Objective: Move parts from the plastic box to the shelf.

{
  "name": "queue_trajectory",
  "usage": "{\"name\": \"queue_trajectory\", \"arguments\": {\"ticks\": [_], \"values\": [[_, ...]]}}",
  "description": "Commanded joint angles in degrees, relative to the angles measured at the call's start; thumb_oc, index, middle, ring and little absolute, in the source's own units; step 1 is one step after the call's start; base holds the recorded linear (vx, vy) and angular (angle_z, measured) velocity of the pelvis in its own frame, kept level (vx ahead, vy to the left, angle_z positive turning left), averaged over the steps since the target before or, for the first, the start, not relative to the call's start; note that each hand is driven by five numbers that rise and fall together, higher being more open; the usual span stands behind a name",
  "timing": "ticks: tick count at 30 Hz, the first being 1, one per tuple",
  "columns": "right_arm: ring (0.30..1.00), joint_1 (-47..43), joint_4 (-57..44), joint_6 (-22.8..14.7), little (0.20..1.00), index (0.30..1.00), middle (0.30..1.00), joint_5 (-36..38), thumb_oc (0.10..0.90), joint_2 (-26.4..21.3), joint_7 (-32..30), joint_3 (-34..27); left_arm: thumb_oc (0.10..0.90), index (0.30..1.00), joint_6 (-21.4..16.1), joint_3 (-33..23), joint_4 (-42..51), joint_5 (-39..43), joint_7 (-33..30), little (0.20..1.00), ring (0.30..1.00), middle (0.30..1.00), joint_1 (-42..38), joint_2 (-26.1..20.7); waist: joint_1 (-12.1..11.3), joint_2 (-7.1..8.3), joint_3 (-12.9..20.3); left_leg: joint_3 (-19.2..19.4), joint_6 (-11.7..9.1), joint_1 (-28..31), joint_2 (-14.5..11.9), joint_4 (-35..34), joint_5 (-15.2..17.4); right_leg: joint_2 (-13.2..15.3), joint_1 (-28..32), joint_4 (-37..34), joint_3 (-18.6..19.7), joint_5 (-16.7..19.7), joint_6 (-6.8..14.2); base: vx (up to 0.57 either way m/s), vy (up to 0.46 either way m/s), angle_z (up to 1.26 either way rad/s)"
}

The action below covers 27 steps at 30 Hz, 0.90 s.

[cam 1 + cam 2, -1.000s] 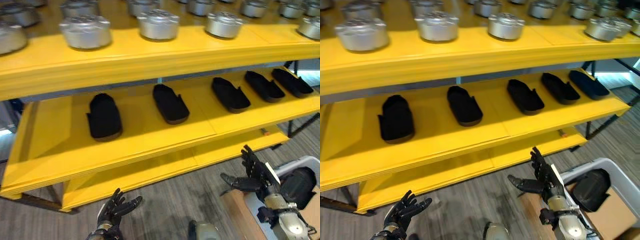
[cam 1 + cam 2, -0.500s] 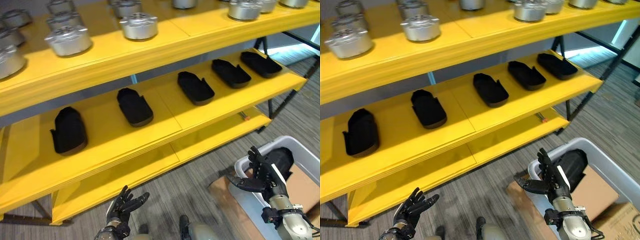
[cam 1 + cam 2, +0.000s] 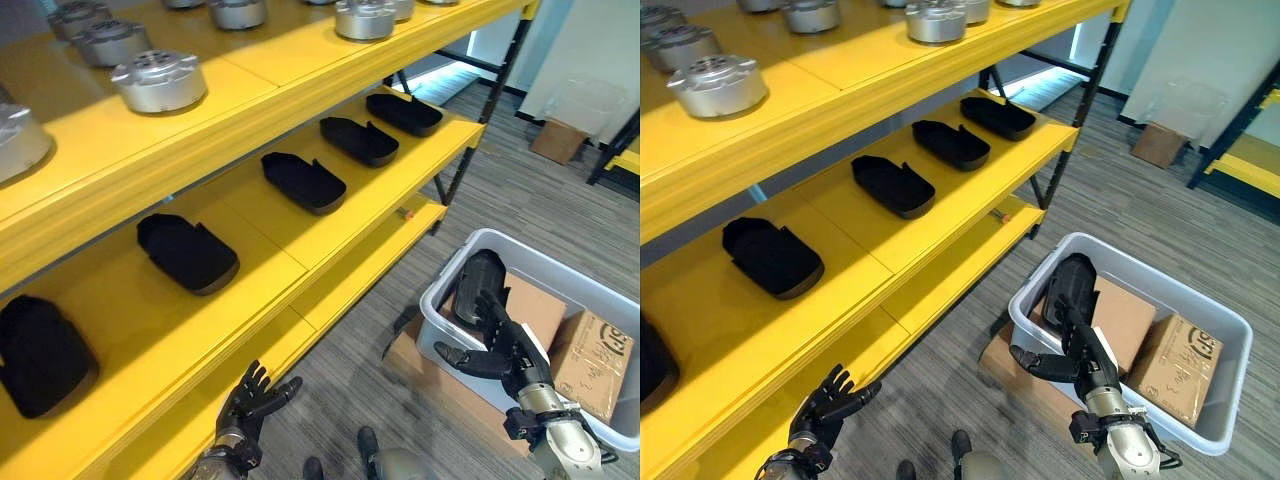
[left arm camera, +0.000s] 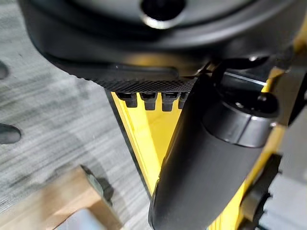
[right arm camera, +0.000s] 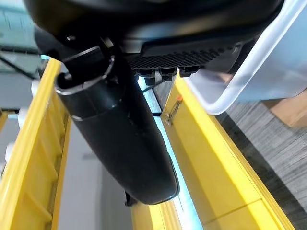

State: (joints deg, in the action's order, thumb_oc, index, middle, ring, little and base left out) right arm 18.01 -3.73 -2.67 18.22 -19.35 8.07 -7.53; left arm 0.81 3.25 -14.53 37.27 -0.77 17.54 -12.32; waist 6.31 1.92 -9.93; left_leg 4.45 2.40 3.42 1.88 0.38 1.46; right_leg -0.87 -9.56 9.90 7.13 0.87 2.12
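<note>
View has swung toward plastic box (image 3: 1230, 330): black part (image 3: 1072, 285) now lies inside it, right hand (image 3: 1080, 358) spread open just over it. Left hand (image 3: 825, 408) open, empty. Pickup next, prob.

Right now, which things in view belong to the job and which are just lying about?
Job: plastic box; black part inside it; yellow shelf; black parts already on it; right hand, open by the box.

Lying about: silver castings on the upper shelf; cardboard boxes in the box.
</note>
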Motion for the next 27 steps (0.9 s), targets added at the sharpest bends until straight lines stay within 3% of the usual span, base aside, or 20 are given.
{"name": "queue_trajectory", "arguments": {"ticks": [1, 4, 7, 8, 9, 10, 12, 13, 14, 16, 17, 19, 20, 21, 25, 26, 27], "values": [[1.0, -3.12, -5.09, -4.72, 1.0, 1.0, 1.0, 2.75, 0.9, -0.06, -0.8, -2.44, 0.9, 1.0, -4.06, -2.22, 6.46, -2.47, 0.04, 1.0, 1.0, 1.0, 1.35, -3.12, 0.83, 1.97, 1.45, -0.38, 1.51, -3.81, -0.19, 4.68, 4.21, 1.86, 4.94, -3.27, 4.0, -1.21, 6.28, -0.06, 0.096, -0.47], [1.0, -3.61, -5.29, -4.66, 1.0, 1.0, 1.0, 3.82, 0.9, 0.26, -0.8, -1.5, 0.9, 1.0, -4.06, -1.59, 5.47, -1.91, -0.16, 1.0, 1.0, 1.0, 0.8, -3.28, 1.44, 2.36, 0.55, 1.17, 1.99, -4.81, -0.23, 5.95, 4.95, 1.07, 2.9, -2.47, 6.14, -0.29, 6.63, -0.11, 0.063, -0.46], [1.0, -4.15, -6.34, -4.59, 1.0, 1.0, 1.0, 3.34, 0.9, -0.14, -0.09, -0.27, 0.9, 1.0, -4.36, -1.56, 5.6, -2.01, -0.4, 1.0, 1.0, 1.0, 0.35, -3.78, 1.38, 2.35, -0.84, 3.71, 2.28, -5.55, -0.67, 7.48, 5.86, 1.31, 0.63, -1.36, 4.89, 0.16, 6.72, -0.13, 0.036, -0.64], [1.0, -4.42, -7.05, -4.84, 1.0, 1.0, 1.0, 2.52, 0.9, -0.56, -0.33, 0.15, 0.9, 1.0, -4.49, -2.01, 6.27, -1.66, -0.55, 1.0, 1.0, 1.0, 0.46, -4.41, 0.55, 1.86, -2.14, 5.53, 2.13, -6.0, -1.99, 8.47, 6.36, 3.45, -0.07, 0.7, -1.16, -0.67, 6.59, -0.12, -0.038, -0.92], [1.0, -4.6, -7.07, -5.2, 1.0, 1.0, 1.0, 2.49, 0.9, -0.52, -0.69, 0.72, 0.9, 1.0, -4.68, -2.48, 7.05, -1.35, -1.09, 1.0, 1.0, 1.0, 0.97, -4.54, -0.74, 0.98, -2.65, 7.33, 1.72, -6.03, -3.46, 8.89, 6.41, 7.34, 0.12, 1.82, -8.16, -1.61, 6.11, -0.12, -0.061, -0.93], [1.0, -4.4, -7.03, -5.27, 1.0, 1.0, 1.0, 2.51, 0.9, -0.45, -0.8, 0.6, 0.9, 1.0, -4.4, -2.54, 7.39, -0.88, -0.91, 1.0, 1.0, 1.0, 1.58, -4.26, -0.85, 0.54, -2.68, 7.97, 1.44, -5.8, -4.38, 9.18, 6.7, 9.65, 0.89, 1.86, -11.28, -1.63, 5.52, -0.04, -0.073, -0.87], [1.0, -4.59, -7.02, -5.04, 1.0, 1.0, 1.0, 2.22, 0.9, -0.25, -0.95, 0.78, 0.9, 1.0, -3.99, -2.62, 7.32, -0.85, -0.59, 1.0, 1.0, 1.0, 2.04, -3.88, -1.06, 0.43, -2.45, 9.64, 0.97, -4.5, -5.18, 9.12, 7.13, 13.29, 2.3, -0.14, -15.09, -0.05, 5.76, 0.02, -0.067, -0.88], [1.0, -4.58, -7.03, -5.03, 1.0, 1.0, 1.0, 2.22, 0.9, -0.25, -0.95, 0.78, 0.9, 1.0, -3.99, -2.62, 7.32, -0.85, -0.59, 1.0, 1.0, 1.0, 2.04, -3.88, -1.07, 0.42, -2.51, 9.64, 0.98, -4.42, -5.19, 9.11, 7.13, 13.27, 2.4, -0.21, -15.1, -0.02, 5.77, 0.02, -0.106, -0.66], [1.0, -4.56, -6.74, -4.83, 1.0, 1.0, 1.0, 1.88, 0.9, -0.13, -0.97, 0.81, 0.9, 1.0, -3.76, -3.0, 7.61, -0.73, -0.2, 1.0, 1.0, 1.0, 3.01, -3.65, -1.57, 0.51, -2.02, 11.1, 0.68, -3.86, -5.55, 9.5, 7.95, 16.45, 2.79, -2.59, -17.31, 2.92, 6.81, 0.02, -0.133, -0.53], [1.0, -4.49, -6.56, -4.7, 1.0, 1.0, 1.0, 1.02, 0.9, -0.11, -1.26, 1.2, 0.9, 1.0, -3.62, -3.61, 7.51, -0.73, -0.21, 1.0, 1.0, 1.0, 3.58, -3.5, -2.23, 0.1, -1.85, 11.88, -0.19, -3.15, -7.02, 10.74, 9.92, 19.8, 2.76, -3.62, -20.38, 5.16, 8.64, 0.1, -0.17, -0.6], [1.0, -3.98, -6.69, -4.48, 1.0, 1.0, 1.0, 0.64, 0.9, -0.09, -1.07, 0.99, 0.9, 1.0, -3.54, -3.85, 7.06, -0.9, 0.01, 1.0, 1.0, 1.0, 3.39, -3.42, -2.18, 0.59, -1.57, 12.26, -0.55, -3.18, -7.19, 11.25, 10.28, 20.37, 4.76, -6.07, -21.27, 5.76, 9.0, 0.12, -0.155, -0.73], [1.0, -2.82, -6.77, -4.36, 1.0, 1.0, 1.0, 0.58, 0.9, 0.32, -0.68, 0.66, 0.9, 1.0, -3.6, -4.07, 6.48, -1.03, 0.1, 1.0, 1.0, 1.0, 3.27, -3.03, -1.89, 2.17, -1.05, 13.18, -1.08, -3.65, -7.02, 11.0, 8.57, 19.34, 5.76, -9.15, -20.89, 6.18, 9.09, 0.05, -0.21, -0.56], [1.0, -2.25, -7.18, -4.37, 1.0, 1.0, 1.0, 0.47, 0.9, 0.22, -0.69, 0.41, 0.9, 1.0, -3.66, -4.17, 6.61, -1.34, 0.23, 1.0, 1.0, 1.0, 3.52, -2.8, -1.95, 1.72, -0.3, 12.56, -1.83, -2.88, -7.64, 10.47, 9.38, 18.46, 6.2, -9.15, -21.04, 5.67, 9.92, 0.05, -0.223, -0.2], [1.0, -1.84, -7.65, -4.26, 1.0, 1.0, 1.0, 0.79, 0.9, 0.16, -0.49, 0.08, 0.9, 1.0, -3.63, -4.27, 6.62, -1.18, 0.37, 1.0, 1.0, 1.0, 3.7, -2.36, -1.65, 2.08, -0.07, 13.36, -1.89, -3.11, -7.99, 10.35, 7.81, 18.37, 5.58, -8.99, -21.31, 6.39, 9.2, 0.13, -0.161, -0.16], [1.0, -1.02, -8.02, -4.2, 1.0, 1.0, 1.0, 1.19, 0.9, -0.67, -0.73, -1.14, 0.9, 1.0, -3.45, -3.91, 6.9, -1.02, 0.41, 1.0, 1.0, 1.0, 4.13, -1.32, -0.66, 0.81, 0.66, 13.49, -3.39, -0.78, -10.02, 8.22, 8.03, 16.08, 5.94, -7.75, -21.03, 3.67, 9.28, 0.1, -0.149, -0.2], [1.0, -1.09, -7.94, -4.31, 1.0, 1.0, 1.0, 1.33, 0.9, -0.88, -0.89, -1.22, 0.9, 1.0, -3.44, -3.82, 6.67, -1.13, 0.5, 1.0, 1.0, 1.0, 3.98, -1.31, -0.31, 1.04, 0.48, 14.36, -3.44, -1.12, -10.37, 7.9, 6.48, 15.94, 5.19, -7.45, -21.13, 3.95, 8.48, 0.12, -0.068, -0.16], [1.0, -1.04, -7.9, -4.31, 1.0, 1.0, 1.0, 1.32, 0.9, -0.87, -0.9, -1.23, 0.9, 1.0, -3.42, -3.78, 6.62, -1.13, 0.51, 1.0, 1.0, 1.0, 4.01, -1.34, -0.37, 0.6, 0.62, 13.65, -3.72, -0.54, -10.56, 7.83, 7.72, 15.64, 5.69, -7.3, -20.85, 3.09, 9.06, 0.08, -0.111, -0.18]]}}
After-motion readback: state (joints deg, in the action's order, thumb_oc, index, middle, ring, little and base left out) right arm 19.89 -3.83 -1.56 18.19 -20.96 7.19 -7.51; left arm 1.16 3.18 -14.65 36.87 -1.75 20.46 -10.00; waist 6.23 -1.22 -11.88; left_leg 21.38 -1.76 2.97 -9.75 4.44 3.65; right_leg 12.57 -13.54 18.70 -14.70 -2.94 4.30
